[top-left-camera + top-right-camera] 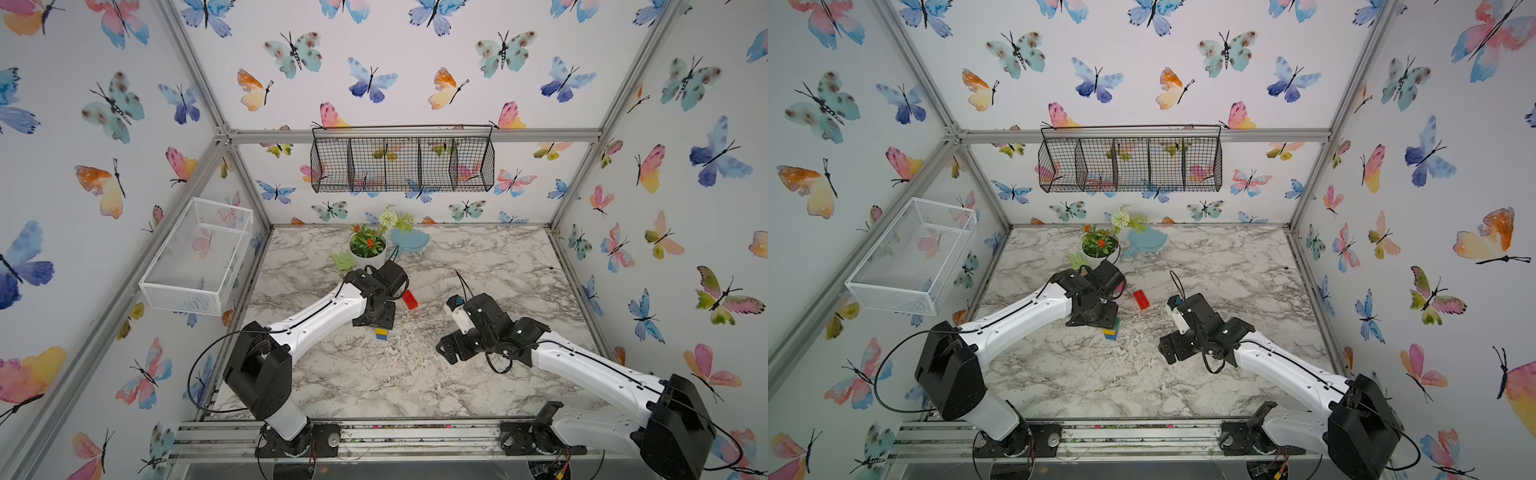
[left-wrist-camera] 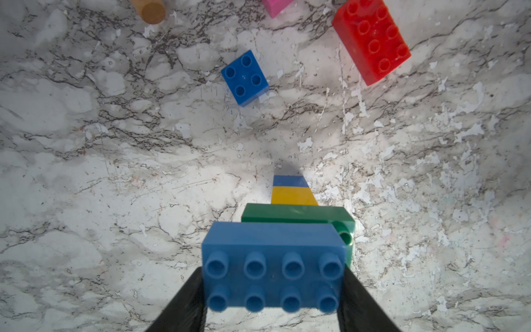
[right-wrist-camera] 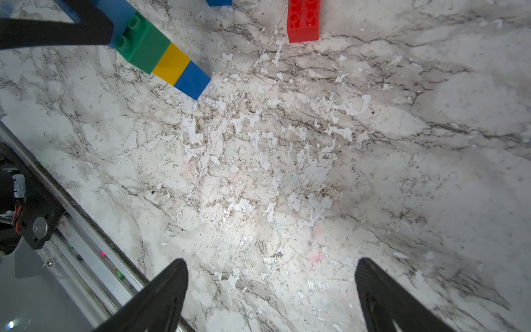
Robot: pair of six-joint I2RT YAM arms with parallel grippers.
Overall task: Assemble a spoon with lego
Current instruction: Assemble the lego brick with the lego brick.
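Light-blue studded plastic brick caps the half-built spoon, a stack of green, yellow and dark-blue bricks standing on the marble bench; the left pincer clamps that top brick at its ends. The right pincer gapes wide, holding nothing.

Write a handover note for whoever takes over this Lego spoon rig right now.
Left gripper: shut on the light-blue brick topping the stack.
Right gripper: open, empty, over bare table.
Done: dark-blue base brick, yellow brick, green brick and light-blue stacked.
Loose on the table: red brick, small dark-blue brick, pink brick at the wrist view's edge.
Left: add those three.
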